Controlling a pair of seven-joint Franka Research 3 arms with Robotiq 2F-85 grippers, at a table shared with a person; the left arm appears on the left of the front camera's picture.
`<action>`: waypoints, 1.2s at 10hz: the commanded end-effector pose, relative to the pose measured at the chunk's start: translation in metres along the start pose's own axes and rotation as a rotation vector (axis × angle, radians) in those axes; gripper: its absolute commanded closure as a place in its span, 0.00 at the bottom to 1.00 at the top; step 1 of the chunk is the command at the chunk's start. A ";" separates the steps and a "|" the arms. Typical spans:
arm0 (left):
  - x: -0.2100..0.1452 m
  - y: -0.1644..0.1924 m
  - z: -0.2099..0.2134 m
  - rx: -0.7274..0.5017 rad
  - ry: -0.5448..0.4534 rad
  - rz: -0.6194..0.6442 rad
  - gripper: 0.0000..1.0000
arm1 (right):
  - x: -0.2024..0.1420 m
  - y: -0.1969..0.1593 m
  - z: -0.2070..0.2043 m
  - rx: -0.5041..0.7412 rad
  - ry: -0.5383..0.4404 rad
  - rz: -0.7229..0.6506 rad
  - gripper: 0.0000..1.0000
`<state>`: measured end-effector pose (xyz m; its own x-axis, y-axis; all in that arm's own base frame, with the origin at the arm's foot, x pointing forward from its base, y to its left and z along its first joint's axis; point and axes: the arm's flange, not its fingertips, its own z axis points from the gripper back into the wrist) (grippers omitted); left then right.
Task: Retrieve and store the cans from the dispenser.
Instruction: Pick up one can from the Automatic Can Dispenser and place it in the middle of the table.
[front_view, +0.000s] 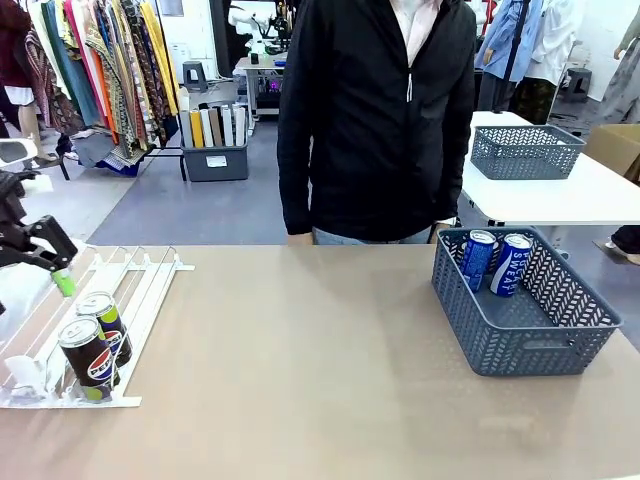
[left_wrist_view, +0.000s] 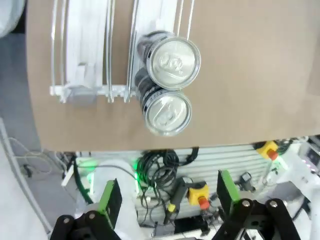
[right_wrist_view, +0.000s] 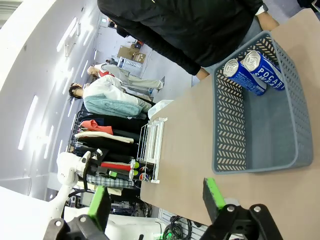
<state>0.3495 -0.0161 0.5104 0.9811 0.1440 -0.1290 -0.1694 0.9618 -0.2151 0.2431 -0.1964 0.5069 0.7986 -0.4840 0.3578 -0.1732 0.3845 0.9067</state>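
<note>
- The left gripper (left_wrist_view: 167, 197) hangs above the white dispenser (front_view: 152, 285), pointing down at it. Its jaws are spread wide with nothing between them.
- Two black cans (front_view: 90, 352) stand upright in one lane at the dispenser's low end, one behind the other and touching.
- The right gripper (right_wrist_view: 156, 200) is spread and empty too, with the table (front_view: 300, 380) ahead of it.
- Two blue cans (front_view: 512, 265) lean side by side in the far corner of the grey mesh basket (front_view: 520, 345).
- A person in a black jacket (front_view: 375, 120) stands at the far side.
</note>
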 end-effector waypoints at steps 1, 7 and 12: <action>0.006 -0.013 -0.024 0.018 -0.136 0.008 0.00 | 0.003 0.001 -0.001 0.022 -0.018 0.024 0.00; 0.023 -0.023 -0.091 0.149 -0.232 0.050 0.00 | 0.003 0.001 -0.001 0.022 -0.018 0.024 0.00; 0.033 -0.018 -0.111 0.165 -0.136 0.060 0.00 | 0.003 0.001 -0.001 0.022 -0.018 0.024 0.00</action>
<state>0.3763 -0.0558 0.3980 0.9792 0.2028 0.0006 -0.2023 0.9766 -0.0733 0.2431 -0.1964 0.5069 0.7986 -0.4840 0.3578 -0.1732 0.3845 0.9067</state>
